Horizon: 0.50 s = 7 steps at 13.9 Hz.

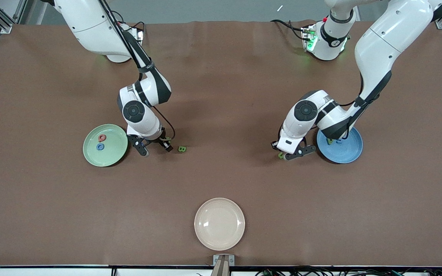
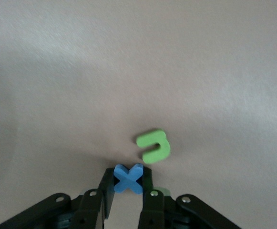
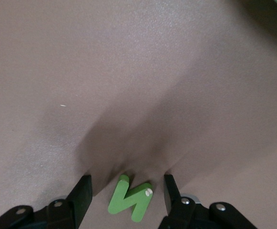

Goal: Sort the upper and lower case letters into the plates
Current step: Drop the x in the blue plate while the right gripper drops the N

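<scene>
Plates are set apart on the brown matte table [image 1: 221,96]: the pale green plate [image 1: 90,153] beside the right gripper [image 3: 126,191], whose fingers straddle a chunky green zigzag letter [image 3: 130,200]; the blue plate [image 1: 345,151] beside the left gripper [image 2: 128,193], clamped on a blue X [image 2: 128,177].

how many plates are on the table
3. A pale green plate toward the right arm's end, a blue plate toward the left arm's end, partly under that arm, and a cream plate nearest the front camera. None seems hidden.
</scene>
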Motion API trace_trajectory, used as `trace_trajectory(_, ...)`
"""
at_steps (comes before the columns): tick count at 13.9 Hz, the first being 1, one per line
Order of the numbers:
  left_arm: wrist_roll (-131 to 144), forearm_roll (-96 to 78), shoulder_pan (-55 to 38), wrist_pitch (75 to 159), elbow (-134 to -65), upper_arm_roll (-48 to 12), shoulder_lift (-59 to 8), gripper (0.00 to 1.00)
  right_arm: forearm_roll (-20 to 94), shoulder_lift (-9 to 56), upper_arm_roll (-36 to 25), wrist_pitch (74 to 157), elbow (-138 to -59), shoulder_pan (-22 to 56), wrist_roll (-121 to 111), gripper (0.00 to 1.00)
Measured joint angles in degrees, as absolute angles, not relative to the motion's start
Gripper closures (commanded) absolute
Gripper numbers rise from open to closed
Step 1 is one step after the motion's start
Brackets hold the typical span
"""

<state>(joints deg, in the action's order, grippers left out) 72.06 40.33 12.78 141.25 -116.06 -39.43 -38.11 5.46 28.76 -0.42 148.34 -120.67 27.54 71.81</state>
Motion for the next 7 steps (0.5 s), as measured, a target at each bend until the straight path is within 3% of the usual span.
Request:
trace_trajectory(3,69.0,40.3,15.8,138.5,-115.5,-41.4,-36.2,0.93,5.5,28.7,-0.4,148.4,-120.0,27.6,71.8,0.97)
trace_trajectory(7,60.3,40.3,28.2,133.1,-115.9,-50.0,-35.1,0.93,5.5,28.7,-0.4,148.1,-119.9,27.6,71.8,1.0)
